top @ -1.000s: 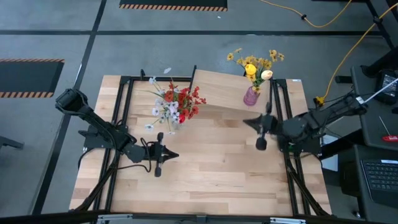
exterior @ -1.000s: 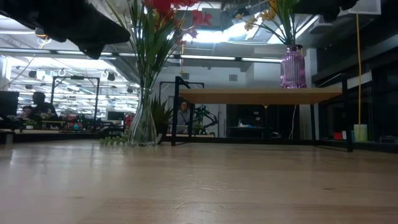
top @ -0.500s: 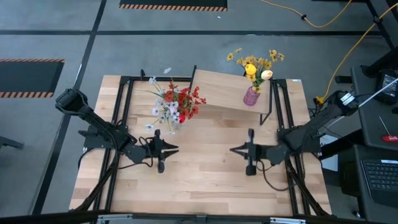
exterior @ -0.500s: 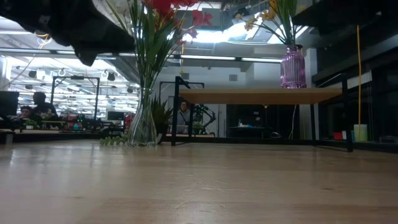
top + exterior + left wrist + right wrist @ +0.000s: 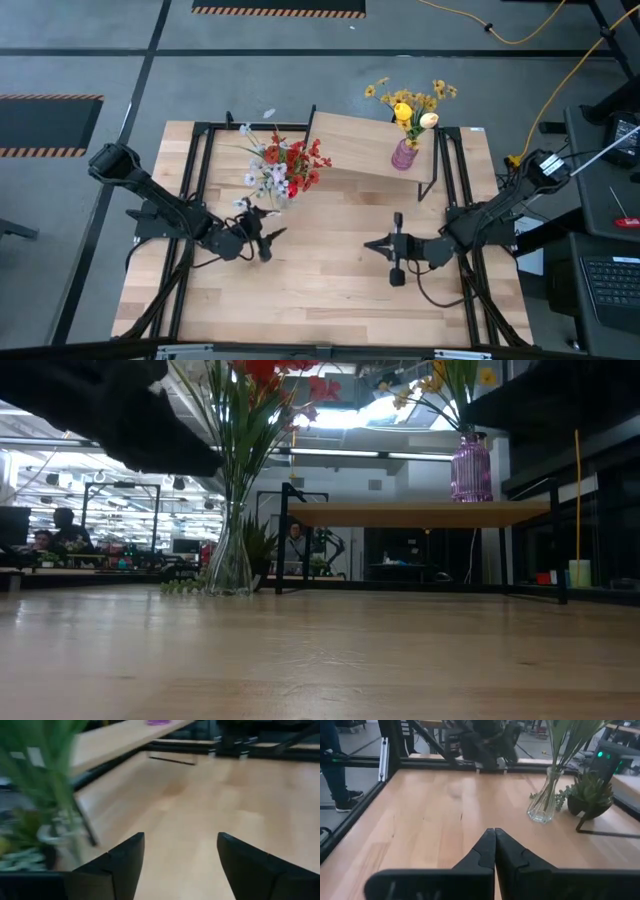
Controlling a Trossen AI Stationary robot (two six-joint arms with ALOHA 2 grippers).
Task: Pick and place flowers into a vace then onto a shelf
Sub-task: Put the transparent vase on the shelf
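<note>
L tool (image 5: 262, 236) moved up beside flowers (image 5: 283, 168), fingers apart.

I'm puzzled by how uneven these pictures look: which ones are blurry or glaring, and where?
Left wrist view: smeared, the green stems and the left hand soft-edged. Low view: bright ceiling lights glare behind the clear vase, and a dark blurred arm fills the upper corner. Right wrist view: fairly sharp, the right hand and a small potted plant clear. High view: even light, faint shadows on the table.
</note>
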